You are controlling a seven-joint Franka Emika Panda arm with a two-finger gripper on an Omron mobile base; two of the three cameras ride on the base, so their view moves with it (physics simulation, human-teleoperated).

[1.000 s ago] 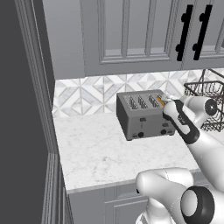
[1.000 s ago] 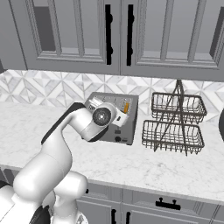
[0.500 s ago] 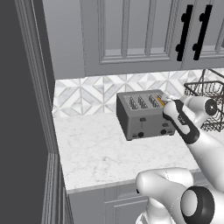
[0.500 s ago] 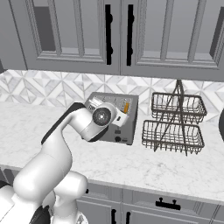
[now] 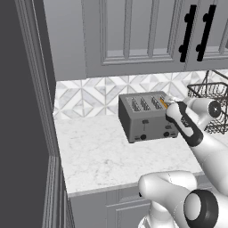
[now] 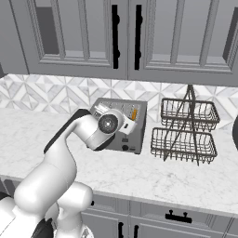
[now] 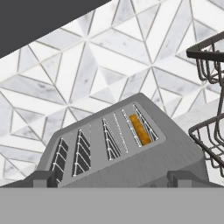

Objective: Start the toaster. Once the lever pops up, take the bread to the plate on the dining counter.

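On the left of the left base view a dark tall panel (image 5: 22,111) is seen, and beside it the white marble table (image 5: 98,156) runs rightward under grey upper cabinets (image 5: 133,40) with black handles (image 5: 187,33). A tiled backsplash (image 5: 93,95) of grey and white triangles is seen behind the table. The toaster (image 5: 147,116) is stood on the table near the backsplash, its four slots facing up and its knobs and lever tabs on the front. The bread (image 5: 163,103) is seated in the rightmost slot as that view shows it, with only an orange-golden edge visible; in the hand view the bread (image 7: 141,129) is sunk in the slot nearest the wire rack. The hand (image 5: 173,107) is held over the toaster's front, with the bread slot to its right; whether the toaster is touched can hardly be judged from these angles. The fingers (image 7: 46,178) are spread wide, both tips at the toaster's near edge in the hand view, and nothing is pinched. Further right, a two-tier dark wire basket rack (image 6: 186,130) is stood on the table, near the toaster but apart from it.
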